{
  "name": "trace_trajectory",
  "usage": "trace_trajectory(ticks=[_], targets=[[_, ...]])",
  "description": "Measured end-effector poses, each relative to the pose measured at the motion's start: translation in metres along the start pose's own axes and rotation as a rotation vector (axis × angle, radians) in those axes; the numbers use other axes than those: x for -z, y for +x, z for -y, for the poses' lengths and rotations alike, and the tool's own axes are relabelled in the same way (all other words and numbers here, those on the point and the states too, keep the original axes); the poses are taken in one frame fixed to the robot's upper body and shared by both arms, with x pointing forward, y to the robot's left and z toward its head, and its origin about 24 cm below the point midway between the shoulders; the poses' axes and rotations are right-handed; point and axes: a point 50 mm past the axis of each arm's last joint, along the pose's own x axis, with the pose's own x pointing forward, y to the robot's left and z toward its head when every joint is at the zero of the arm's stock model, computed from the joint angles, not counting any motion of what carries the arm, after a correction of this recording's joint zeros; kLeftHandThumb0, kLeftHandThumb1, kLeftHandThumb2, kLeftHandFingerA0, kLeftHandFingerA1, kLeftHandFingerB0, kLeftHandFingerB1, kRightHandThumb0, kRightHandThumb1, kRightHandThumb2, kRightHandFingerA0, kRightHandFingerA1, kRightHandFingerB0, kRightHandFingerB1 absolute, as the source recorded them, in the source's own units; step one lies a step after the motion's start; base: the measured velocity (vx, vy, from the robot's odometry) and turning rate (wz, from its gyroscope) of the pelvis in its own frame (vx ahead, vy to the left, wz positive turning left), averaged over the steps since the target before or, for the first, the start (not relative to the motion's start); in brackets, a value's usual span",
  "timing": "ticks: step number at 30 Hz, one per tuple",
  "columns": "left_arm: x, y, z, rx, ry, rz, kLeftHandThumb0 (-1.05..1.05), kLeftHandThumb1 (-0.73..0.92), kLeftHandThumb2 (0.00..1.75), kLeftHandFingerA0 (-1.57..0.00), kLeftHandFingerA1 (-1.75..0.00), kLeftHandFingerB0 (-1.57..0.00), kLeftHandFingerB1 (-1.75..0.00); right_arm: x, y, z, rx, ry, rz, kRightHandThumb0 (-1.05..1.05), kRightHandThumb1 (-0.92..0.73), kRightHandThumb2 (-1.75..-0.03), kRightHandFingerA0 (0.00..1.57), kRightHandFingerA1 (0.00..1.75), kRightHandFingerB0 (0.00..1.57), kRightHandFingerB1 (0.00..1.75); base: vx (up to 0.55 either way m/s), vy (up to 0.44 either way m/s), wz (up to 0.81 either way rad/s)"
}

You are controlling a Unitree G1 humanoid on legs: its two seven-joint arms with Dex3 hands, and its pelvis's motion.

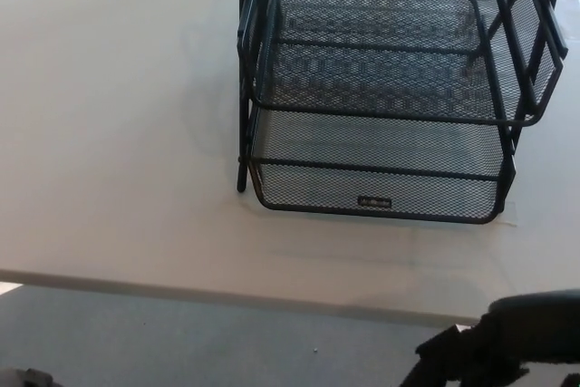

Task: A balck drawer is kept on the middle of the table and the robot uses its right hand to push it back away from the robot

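Note:
A black wire-mesh drawer stack (pixel 381 97) stands on the white table (pixel 118 133), its tiers stepping toward me, the lowest tray's front (pixel 376 201) bearing a small label. My right hand (pixel 503 351) shows only in part at the bottom right corner, over the table's front edge and well apart from the drawer. Its fingers are cut off by the picture's edge, so I cannot tell how they stand. A small part of my left hand shows at the bottom left corner.
The table's front edge (pixel 227 292) runs across the lower picture, with grey floor (pixel 181 342) beneath it. A small part of my left hand sits at the bottom left corner. Bare tabletop lies left of the drawer.

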Motion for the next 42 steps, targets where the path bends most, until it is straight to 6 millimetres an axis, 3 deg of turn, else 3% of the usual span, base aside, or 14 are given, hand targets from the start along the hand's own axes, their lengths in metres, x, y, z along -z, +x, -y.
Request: trace_trajectory(ticks=[1,2,3,6,7,10,11,19,31,32,36,38,39,42], targets=[[0.000,0.000,0.000,0.000,0.000,0.000,-0.56,0.71,0.62,-0.47,-0.38,-0.32,-0.33,0.012,0.001,-0.005,-0.001,0.053,-0.013,-0.52,-0.82,-0.64,0.36,0.36,0.30,0.32,0.00,0.000,0.00],[0.000,0.000,0.000,0.000,-0.001,-0.001,-0.56,0.72,0.62,-0.47,-0.38,-0.31,-0.33,0.022,0.001,-0.010,0.001,0.099,-0.026,-0.55,-0.65,-0.98,0.33,0.53,0.19,0.45,0.00,0.000,0.00],[0.000,0.000,0.000,0.000,-0.001,-0.001,-0.56,0.71,0.62,-0.47,-0.38,-0.31,-0.32,0.027,0.002,-0.012,0.002,0.119,-0.032,-0.55,-0.81,-0.64,0.36,0.36,0.31,0.32,0.00,0.000,0.00],[0.000,0.000,0.000,-0.001,-0.002,0.000,-0.55,0.71,0.62,-0.47,-0.38,-0.33,-0.33,0.052,0.005,-0.025,0.020,0.229,-0.053,-0.57,-0.79,-0.64,0.37,0.36,0.31,0.32,0.00,0.000,0.00],[0.000,0.000,0.000,-0.002,-0.003,0.001,-0.56,0.71,0.62,-0.47,-0.39,-0.33,-0.33,0.061,0.006,-0.030,0.032,0.269,-0.064,-0.55,-0.63,-0.98,0.35,0.53,0.20,0.45,0.00,0.000,0.00],[0.000,0.000,0.000,-0.003,-0.005,0.001,-0.56,0.71,0.62,-0.47,-0.39,-0.33,-0.33,0.076,0.009,-0.040,0.059,0.336,-0.096,-0.51,-0.63,-0.99,0.36,0.55,0.19,0.45,0.00,0.000,0.00],[0.000,0.000,0.000,-0.003,-0.005,0.001,-0.55,0.71,0.62,-0.45,-0.38,-0.31,-0.32,0.084,0.010,-0.045,0.078,0.367,-0.116,-0.54,-0.79,-0.64,0.43,0.37,0.33,0.32,0.00,0.000,0.00],[0.000,0.000,0.000,-0.003,-0.006,0.001,-0.55,0.71,0.62,-0.48,-0.38,-0.33,-0.33,0.112,0.011,-0.052,0.177,0.411,-0.245,-0.48,-0.78,-0.63,0.41,0.40,0.32,0.33,0.00,0.000,0.00],[0.000,0.000,0.000,-0.003,-0.006,0.001,-0.55,0.70,0.62,-0.47,-0.38,-0.30,-0.32,0.160,0.027,-0.067,0.228,0.429,-0.515,-0.42,-0.78,-0.63,0.53,0.43,0.46,0.38,0.00,0.000,0.00],[0.000,0.000,0.000,-0.003,-0.005,0.001,-0.56,0.71,0.62,-0.48,-0.38,-0.32,-0.33,0.162,0.029,-0.068,0.226,0.429,-0.530,-0.48,-0.60,-0.96,0.35,0.55,0.23,0.48,0.00,0.000,0.00],[0.000,0.000,0.000,-0.003,-0.006,0.002,-0.56,0.71,0.62,-0.47,-0.38,-0.32,-0.33,0.182,0.037,-0.076,0.222,0.443,-0.635,-0.52,-0.61,-0.97,0.33,0.54,0.21,0.47,0.00,0.000,0.00],[0.000,0.000,0.000,-0.003,-0.006,0.001,-0.55,0.71,0.62,-0.48,-0.39,-0.33,-0.33,0.189,0.039,-0.078,0.218,0.443,-0.677,-0.53,-0.60,-0.96,0.31,0.53,0.20,0.46,0.00,0.000,0.00],[0.000,0.000,0.000,-0.003,-0.006,0.001,-0.55,0.71,0.62,-0.47,-0.38,-0.33,-0.33,0.194,0.040,-0.079,0.218,0.447,-0.701,-0.51,-0.79,-0.63,0.38,0.36,0.32,0.32,0.00,0.000,0.00],[0.000,0.000,0.000,-0.003,-0.006,0.001,-0.55,0.71,0.62,-0.48,-0.38,-0.33,-0.33,0.204,0.042,-0.083,0.214,0.450,-0.763,-0.47,-0.78,-0.63,0.49,0.45,0.38,0.35,0.00,0.000,0.00]])
